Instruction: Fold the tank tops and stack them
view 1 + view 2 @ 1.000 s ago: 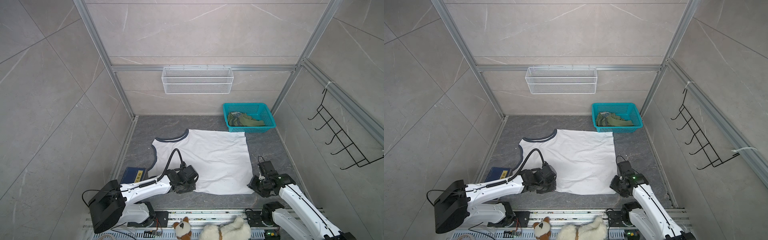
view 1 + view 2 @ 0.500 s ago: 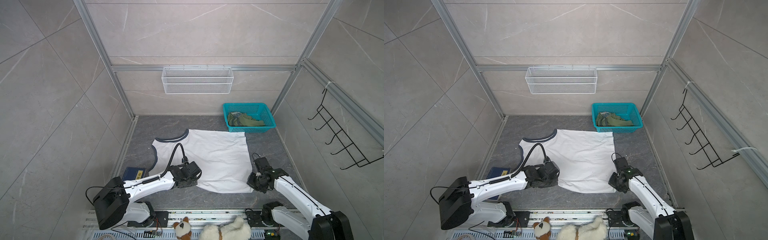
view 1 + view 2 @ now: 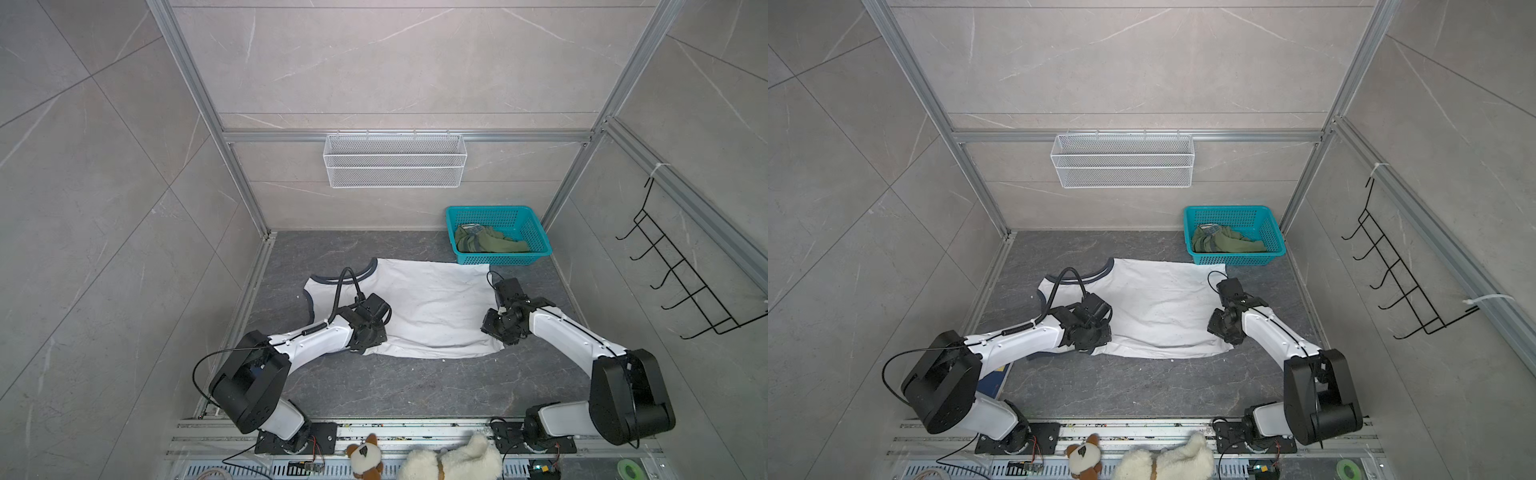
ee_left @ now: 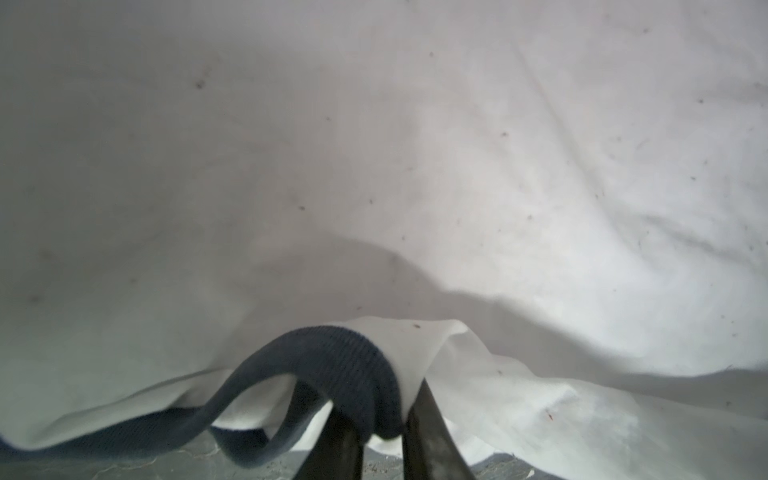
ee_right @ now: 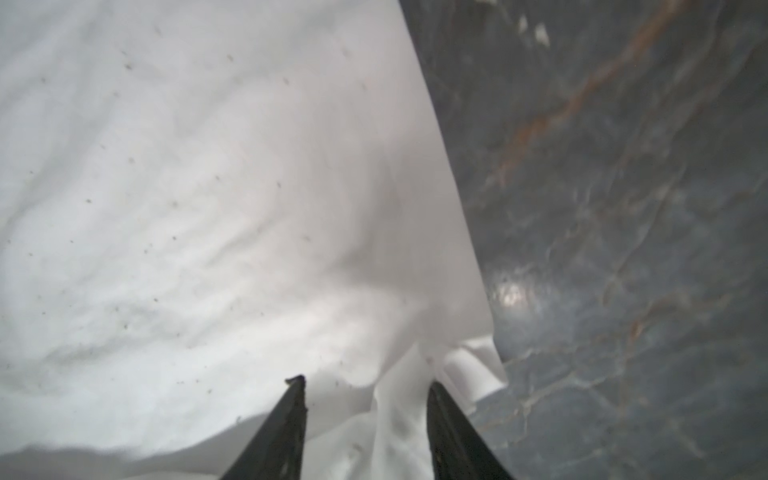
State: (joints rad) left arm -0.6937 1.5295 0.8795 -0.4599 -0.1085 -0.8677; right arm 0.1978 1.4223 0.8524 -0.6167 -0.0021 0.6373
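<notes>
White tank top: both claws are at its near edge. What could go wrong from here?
1. The right gripper has its jaws apart around a thin bunched ridge of the white top; that corner may slip, leaving the fold skewed.
2. The left gripper pinches the top at its twisted navy trim, which could stretch or drag the cloth into wrinkles.

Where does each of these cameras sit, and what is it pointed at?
Both top views: high at the front, looking down on the floor, white tank top and teal basket; left arm and right arm show whole.
Left wrist: on the left arm, close over the tank top's navy trim; left gripper shows.
Right wrist: on the right arm, over the tank top's edge and bare floor; right gripper shows.
Shared: all four see the white tank top.
</notes>
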